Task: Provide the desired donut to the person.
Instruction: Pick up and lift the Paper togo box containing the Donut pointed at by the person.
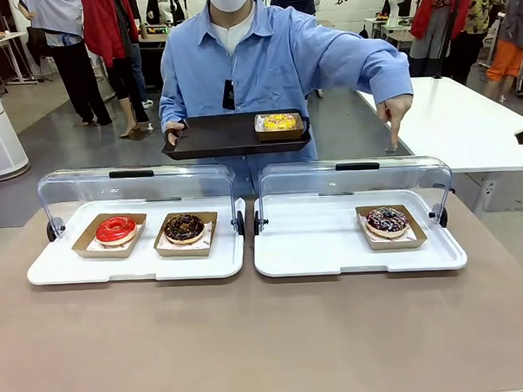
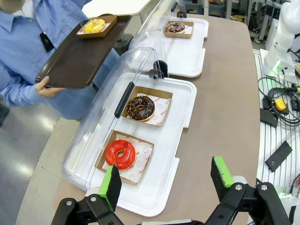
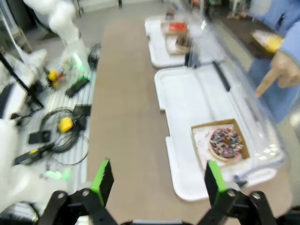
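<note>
The person's hand points at the sprinkled donut near the right tray's right edge, just ahead of the wide-spread right gripper, farther from the equally spread left gripper.

Person's hand blurred in right wrist view

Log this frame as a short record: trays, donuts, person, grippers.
left tray: red donut, chocolate donut
right tray: sprinkled donut
covers: both raised
person: holds brown tray carrying yellow donut; other hand points down toward right tray
left gripper: open, empty
right gripper: open, empty
</note>
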Controlling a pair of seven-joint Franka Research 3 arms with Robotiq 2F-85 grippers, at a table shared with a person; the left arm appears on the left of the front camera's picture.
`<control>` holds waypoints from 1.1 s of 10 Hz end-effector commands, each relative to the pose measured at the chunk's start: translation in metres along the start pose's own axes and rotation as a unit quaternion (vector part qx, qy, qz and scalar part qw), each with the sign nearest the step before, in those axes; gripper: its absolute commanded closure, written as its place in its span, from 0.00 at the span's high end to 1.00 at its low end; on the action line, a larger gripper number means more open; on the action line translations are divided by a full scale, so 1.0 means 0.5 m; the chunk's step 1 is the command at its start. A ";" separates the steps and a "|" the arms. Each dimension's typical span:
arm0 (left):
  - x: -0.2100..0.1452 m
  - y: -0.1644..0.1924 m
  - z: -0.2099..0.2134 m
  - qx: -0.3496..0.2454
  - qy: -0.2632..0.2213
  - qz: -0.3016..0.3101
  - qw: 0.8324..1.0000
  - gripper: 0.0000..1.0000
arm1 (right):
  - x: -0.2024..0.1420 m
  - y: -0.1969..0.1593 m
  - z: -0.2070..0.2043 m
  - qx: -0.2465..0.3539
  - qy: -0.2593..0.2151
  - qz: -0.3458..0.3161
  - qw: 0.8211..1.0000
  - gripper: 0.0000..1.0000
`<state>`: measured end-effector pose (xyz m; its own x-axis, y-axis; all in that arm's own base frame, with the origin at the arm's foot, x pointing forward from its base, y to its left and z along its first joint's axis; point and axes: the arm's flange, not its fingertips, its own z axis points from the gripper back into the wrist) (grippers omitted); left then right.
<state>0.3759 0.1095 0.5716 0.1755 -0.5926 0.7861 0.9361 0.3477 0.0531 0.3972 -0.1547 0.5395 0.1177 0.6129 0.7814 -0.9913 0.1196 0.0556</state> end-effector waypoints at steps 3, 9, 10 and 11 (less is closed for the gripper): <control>0.001 -0.001 0.000 -0.001 -0.008 0.002 1.000 1.00 | 0.190 0.007 -0.147 0.060 0.186 0.006 0.981 1.00; 0.001 -0.001 0.000 -0.001 -0.008 0.002 1.000 1.00 | 0.203 0.010 -0.404 0.024 0.346 0.043 0.937 1.00; 0.001 -0.001 0.000 -0.001 -0.008 0.002 1.000 1.00 | 0.188 0.017 -0.427 0.026 0.350 0.051 0.935 1.00; 0.001 -0.001 0.000 -0.001 -0.008 0.002 1.000 1.00 | 0.177 0.015 -0.440 0.012 0.347 0.059 0.936 1.00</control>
<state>0.3759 0.1092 0.5715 0.1755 -0.5931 0.7858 0.9363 0.3472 0.0529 0.4228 0.0718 0.4829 0.0032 0.9789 0.2041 -0.9984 -0.0085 0.0564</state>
